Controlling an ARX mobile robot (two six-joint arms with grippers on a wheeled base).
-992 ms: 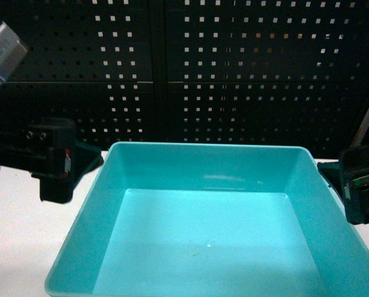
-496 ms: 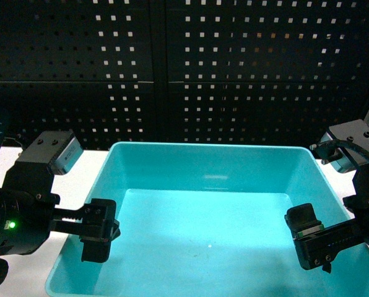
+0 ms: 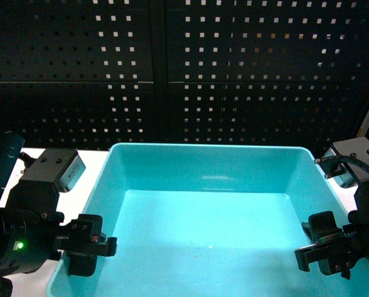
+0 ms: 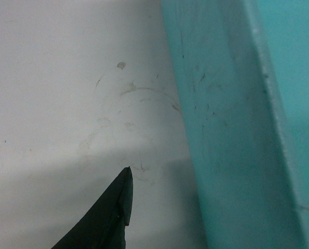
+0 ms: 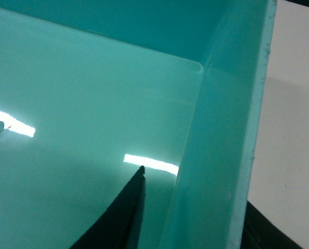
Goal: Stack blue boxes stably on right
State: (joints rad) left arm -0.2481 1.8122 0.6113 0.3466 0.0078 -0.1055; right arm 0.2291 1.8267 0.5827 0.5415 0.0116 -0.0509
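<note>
Grippers straddling opposite side walls of wide, shallow turquoise plastic tub (image 3: 209, 216), centre of white table (image 4: 56, 93).
Left gripper (image 3: 91, 247) at 9 o'clock wall, right gripper (image 3: 327, 250) at 3 o'clock wall, jaws spread over rims, not clamped; likely set symmetrically for level two-handed lift.
</note>
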